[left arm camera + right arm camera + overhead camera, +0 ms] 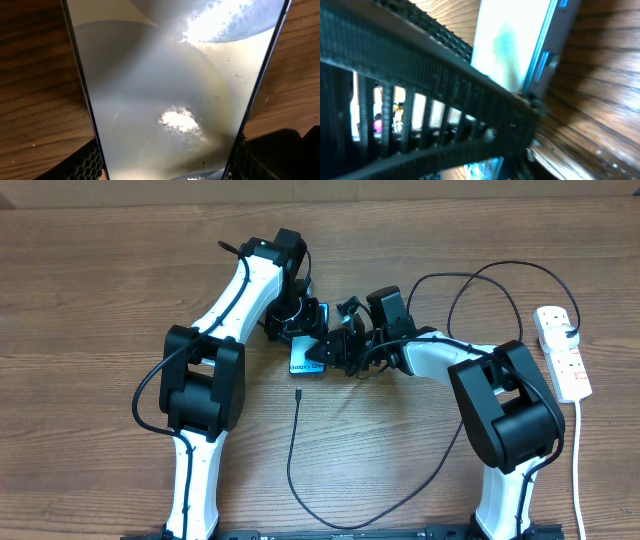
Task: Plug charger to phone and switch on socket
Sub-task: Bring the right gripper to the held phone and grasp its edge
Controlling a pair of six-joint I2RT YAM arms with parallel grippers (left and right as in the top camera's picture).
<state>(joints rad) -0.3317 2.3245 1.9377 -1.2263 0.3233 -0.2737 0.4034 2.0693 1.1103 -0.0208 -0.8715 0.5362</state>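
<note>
The phone [307,361] is held above the wooden table with its light blue screen up, and its glossy face fills the left wrist view [165,90]. My left gripper [301,337] reaches onto it from behind; its honeycomb pads [85,162] press against both long edges. My right gripper [332,348] sits at the phone's right edge. In the blurred right wrist view a black ribbed finger [445,80] crosses the phone [512,45], and its grip is unclear. The charger [291,460] lies loose with its tip [298,393] just in front of the phone. The socket [565,358] lies at the far right.
The charger's black cable loops from the front of the table round behind the right arm to its plug [571,332] in the socket. A thick white cord [578,470] runs from the socket toward the front edge.
</note>
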